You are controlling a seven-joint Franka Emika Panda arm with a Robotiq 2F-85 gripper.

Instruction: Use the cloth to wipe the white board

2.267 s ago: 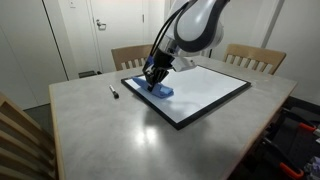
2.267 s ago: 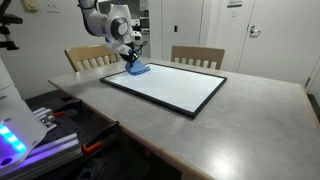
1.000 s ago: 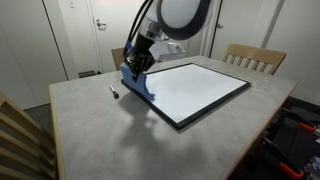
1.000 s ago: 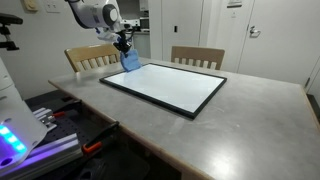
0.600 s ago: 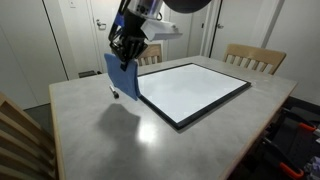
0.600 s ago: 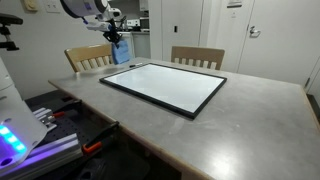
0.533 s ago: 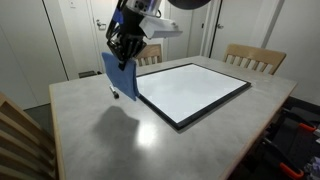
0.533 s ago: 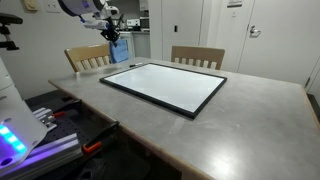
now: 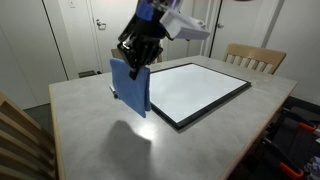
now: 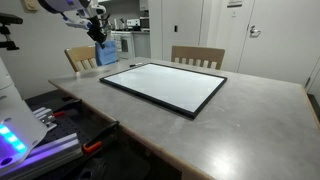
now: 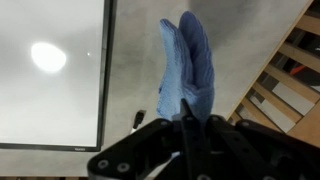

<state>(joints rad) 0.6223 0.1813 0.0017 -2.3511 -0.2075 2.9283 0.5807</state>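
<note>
Cloth (image 9: 131, 86) hangs clear of the table (image 9: 90, 135), just off the white board's (image 9: 197, 90) near-left corner. Gripper (image 9: 136, 62) sits above it, jaws clamped on the cloth's top edge. Board lies flat to the right, apart from the cloth. Wrist view: board, black marker (image 11: 138, 119) on the table, dangling cloth, chair (image 11: 292, 82).

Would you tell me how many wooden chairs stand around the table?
3. One chair and a second chair stand at the table's far side, a third chair at a near corner; others may be hidden.
</note>
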